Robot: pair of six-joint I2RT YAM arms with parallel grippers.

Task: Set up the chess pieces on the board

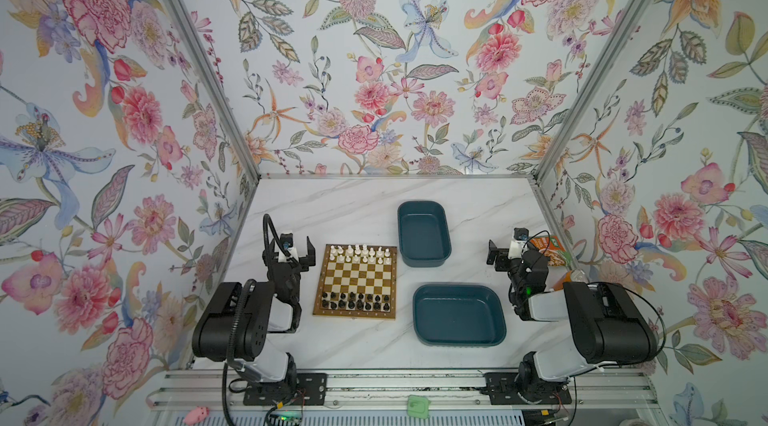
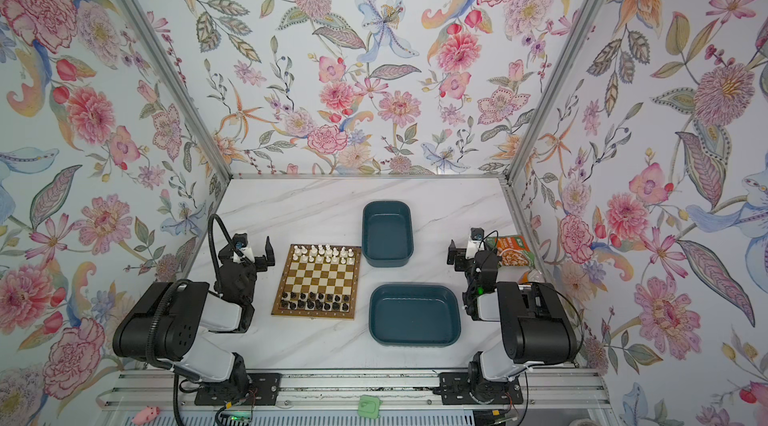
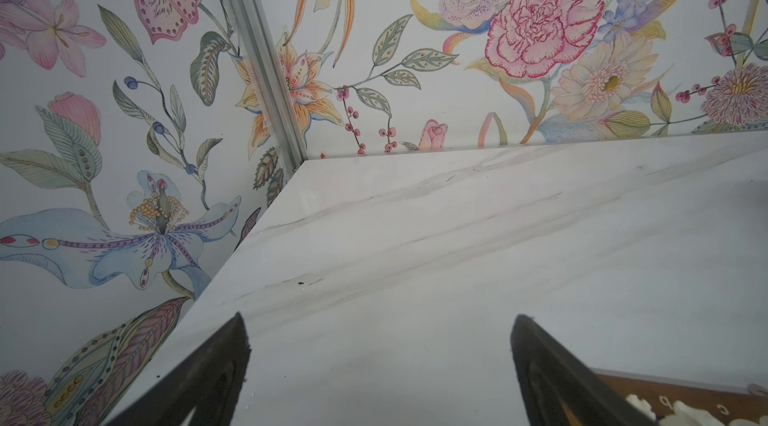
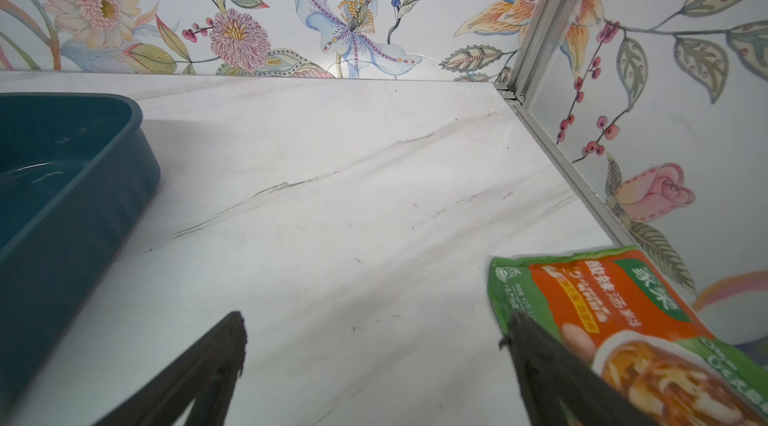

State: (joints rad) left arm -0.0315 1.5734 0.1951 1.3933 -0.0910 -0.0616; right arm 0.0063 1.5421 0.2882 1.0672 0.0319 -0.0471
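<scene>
The white marble table [image 1: 332,203] carries two dark teal tubs [image 1: 459,343], both to the right of the board [image 1: 355,278], which lies left of centre, near the left gripper [image 3: 379,320]. That one and the right gripper [image 4: 376,315] hover over bare table with jaws spread wide and nothing between them. The white chess pieces [image 1: 359,253] fill the board's two far rows, the black chess pieces [image 1: 355,301] its two near rows

Small booth with flowered walls [image 1: 374,49] and a marble-look tabletop [image 1: 332,203].
Aluminium posts [image 1: 199,58] stand in the back corners; the light seems soft and even.
</scene>
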